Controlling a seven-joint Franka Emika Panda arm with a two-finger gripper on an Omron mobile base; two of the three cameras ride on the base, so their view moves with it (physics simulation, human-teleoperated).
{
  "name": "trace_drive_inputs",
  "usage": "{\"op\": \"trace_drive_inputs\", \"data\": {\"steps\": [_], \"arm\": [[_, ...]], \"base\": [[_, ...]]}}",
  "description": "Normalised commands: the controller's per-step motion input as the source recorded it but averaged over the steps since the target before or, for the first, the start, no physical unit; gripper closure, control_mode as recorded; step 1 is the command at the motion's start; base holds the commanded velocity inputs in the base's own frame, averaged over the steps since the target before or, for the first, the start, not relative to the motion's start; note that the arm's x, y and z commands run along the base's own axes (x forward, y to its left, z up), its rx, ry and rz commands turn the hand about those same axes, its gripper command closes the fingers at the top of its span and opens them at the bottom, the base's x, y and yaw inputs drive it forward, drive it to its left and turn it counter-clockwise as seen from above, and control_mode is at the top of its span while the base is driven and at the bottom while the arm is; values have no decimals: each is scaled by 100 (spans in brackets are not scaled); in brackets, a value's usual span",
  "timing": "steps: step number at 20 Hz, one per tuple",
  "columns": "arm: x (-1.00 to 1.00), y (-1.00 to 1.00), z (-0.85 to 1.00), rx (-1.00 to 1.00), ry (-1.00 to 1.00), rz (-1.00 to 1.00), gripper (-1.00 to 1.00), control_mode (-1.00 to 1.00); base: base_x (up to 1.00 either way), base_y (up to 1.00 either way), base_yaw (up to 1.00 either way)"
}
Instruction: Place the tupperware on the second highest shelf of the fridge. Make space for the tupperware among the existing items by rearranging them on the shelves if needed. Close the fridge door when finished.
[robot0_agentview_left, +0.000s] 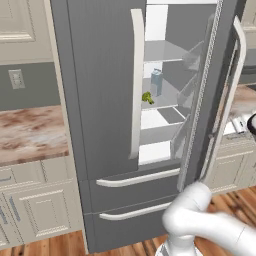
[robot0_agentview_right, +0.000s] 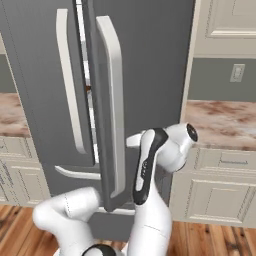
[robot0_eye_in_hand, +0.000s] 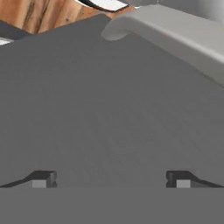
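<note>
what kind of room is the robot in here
A home kitchen, by the look of it: a tall dark grey fridge with one door ajar, cream cabinets under a marbled brown counter, and a wood floor.

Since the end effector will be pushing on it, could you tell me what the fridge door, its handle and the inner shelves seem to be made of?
The fridge door looks like matte dark grey painted metal, flat and without glare. Its handle seems pale satin plastic or brushed metal; the smooth look leaves that open. The shelf appears to be pale translucent glass or clear plastic, thin and flat.
</note>
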Motion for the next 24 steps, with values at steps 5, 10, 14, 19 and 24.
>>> {"op": "trace_drive_inputs", "data": {"steps": [5, 10, 14, 19, 24], "arm": [[100, 55, 35, 0, -25, -12, -100, -100], [81, 97, 0, -11, -21, -15, -100, -100], [78, 76, -1, -9, -5, -20, -100, -100], [96, 29, -7, -8, 6, -29, -100, -100], [96, 5, -17, -13, 33, -36, -100, -100]], "base": [[0, 0, 0], [0, 0, 0], [0, 0, 0], [0, 0, 0], [0, 0, 0]]}}
